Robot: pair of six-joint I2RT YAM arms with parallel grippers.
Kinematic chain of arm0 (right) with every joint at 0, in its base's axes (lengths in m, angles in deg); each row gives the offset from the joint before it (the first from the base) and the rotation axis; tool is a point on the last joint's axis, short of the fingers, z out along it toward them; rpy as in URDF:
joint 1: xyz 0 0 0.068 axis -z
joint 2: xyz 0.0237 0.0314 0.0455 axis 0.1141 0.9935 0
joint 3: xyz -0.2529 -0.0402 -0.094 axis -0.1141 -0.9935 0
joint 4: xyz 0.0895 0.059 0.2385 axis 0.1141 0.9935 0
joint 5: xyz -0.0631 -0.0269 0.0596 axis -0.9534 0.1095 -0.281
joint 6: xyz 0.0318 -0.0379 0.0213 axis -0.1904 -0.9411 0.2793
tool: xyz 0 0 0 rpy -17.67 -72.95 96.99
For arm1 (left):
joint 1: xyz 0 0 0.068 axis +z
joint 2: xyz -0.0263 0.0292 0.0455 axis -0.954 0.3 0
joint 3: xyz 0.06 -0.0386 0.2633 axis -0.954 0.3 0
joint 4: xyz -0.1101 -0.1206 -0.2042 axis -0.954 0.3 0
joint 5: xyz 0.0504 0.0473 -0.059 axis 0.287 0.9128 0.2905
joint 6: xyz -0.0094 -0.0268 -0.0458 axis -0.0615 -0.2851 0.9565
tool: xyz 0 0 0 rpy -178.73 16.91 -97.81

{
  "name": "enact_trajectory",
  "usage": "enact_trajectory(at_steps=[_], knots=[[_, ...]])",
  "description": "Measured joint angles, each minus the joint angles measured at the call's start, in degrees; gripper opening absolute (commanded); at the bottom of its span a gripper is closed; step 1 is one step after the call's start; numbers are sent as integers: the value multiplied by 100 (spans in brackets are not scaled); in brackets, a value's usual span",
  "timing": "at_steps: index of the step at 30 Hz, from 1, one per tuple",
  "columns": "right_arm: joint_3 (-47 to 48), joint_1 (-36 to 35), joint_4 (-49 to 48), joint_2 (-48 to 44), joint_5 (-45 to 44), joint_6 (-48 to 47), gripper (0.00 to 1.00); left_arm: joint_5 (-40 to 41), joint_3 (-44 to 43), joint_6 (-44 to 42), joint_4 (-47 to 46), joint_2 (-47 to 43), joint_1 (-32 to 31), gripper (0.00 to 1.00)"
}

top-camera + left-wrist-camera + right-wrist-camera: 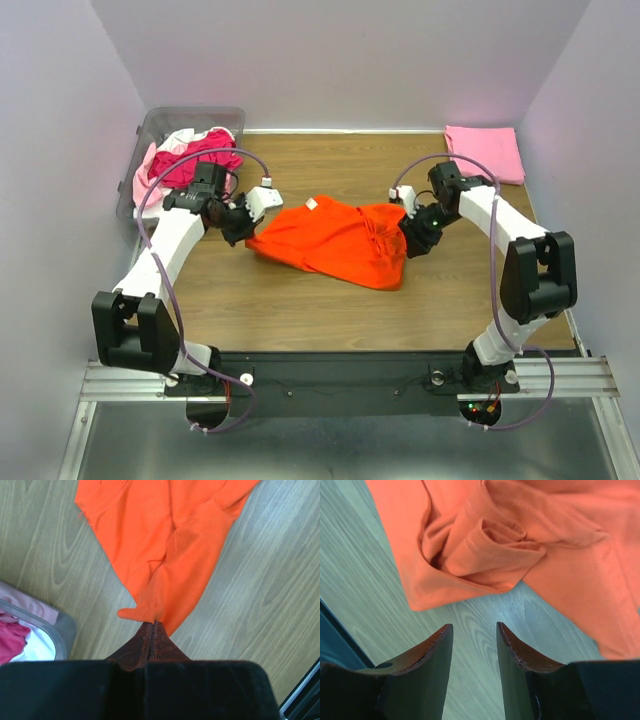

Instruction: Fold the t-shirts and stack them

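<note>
A bright orange t-shirt [335, 240] lies crumpled on the middle of the wooden table. My left gripper [243, 226] is at its left corner. In the left wrist view the gripper [152, 623] is shut, its tips pinching the hem of the orange t-shirt [170, 545]. My right gripper [408, 236] is at the shirt's right edge. Seen from the right wrist, that gripper [474, 628] stands open over bare wood, just short of a bunched fold of the orange t-shirt [485, 545], with nothing between its fingers. A folded light pink t-shirt [485, 152] lies at the back right corner.
A clear plastic bin [160, 125] stands at the back left, holding a magenta t-shirt [205, 152] with pale pink and white cloth beside it. Its corner [62, 630] shows close to my left gripper. Walls close in the table on three sides.
</note>
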Motion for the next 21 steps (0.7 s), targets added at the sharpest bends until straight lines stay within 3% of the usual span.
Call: enact_trajectory(at_steps=[16,19,20,21], knots=[[-376,-247,-774,656,-22,-1084,50,-4,-151,105,39,221,0,0],[-463,-369,-876,669,-26,-1154,44,9,-162,125,50,240,0,0],[-470,-396,-901,680,-26,-1178,31,11,-175,129,48,251,0,0],[-470,-426,-922,688,-26,-1189,25,15,-192,136,50,264,0,0]])
